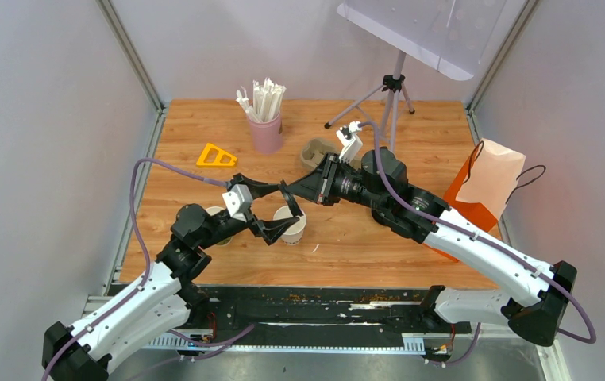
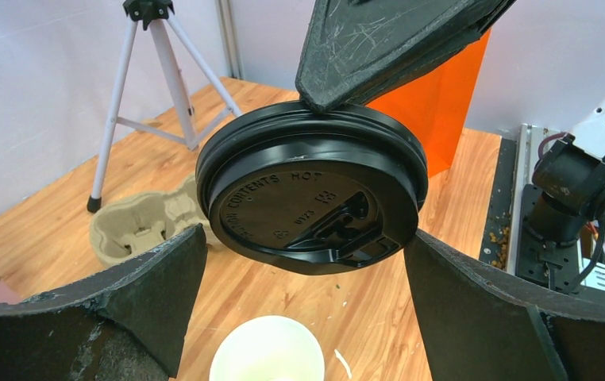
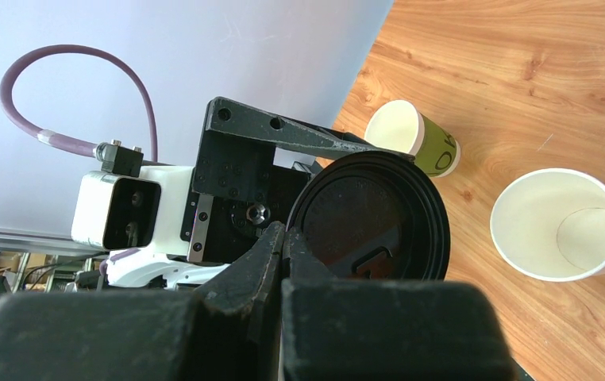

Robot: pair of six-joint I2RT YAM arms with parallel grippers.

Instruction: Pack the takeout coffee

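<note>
Wooden desk (image 1: 410,246), walled on three sides. Orange paper bag (image 1: 486,182) stands open at the right edge, beside the right arm. Tripod (image 1: 393,87) at the back, legs on the wood. The arms meet mid-desk. Left tool (image 2: 303,242) is spread wide, its fingers (image 2: 156,294) flanking the lid and touching its edges. Right tool (image 3: 287,238) reaches in from the opposite side, pinched tight on the rim of a black lid (image 2: 307,198), which is tilted and off the desk. Pulp cup carrier (image 2: 136,226) lies near the tripod, partly hidden by the right wrist in the top view. Pink cup of white sticks (image 1: 266,131) stands back left. Whitish cup (image 3: 557,222) stands open, no lid, right below the held lid. Olive-green cup (image 3: 434,151), also lidless, stands near it, half hidden by the left arm from above. Yellow triangular piece (image 1: 216,156) lies flat, well apart.
</note>
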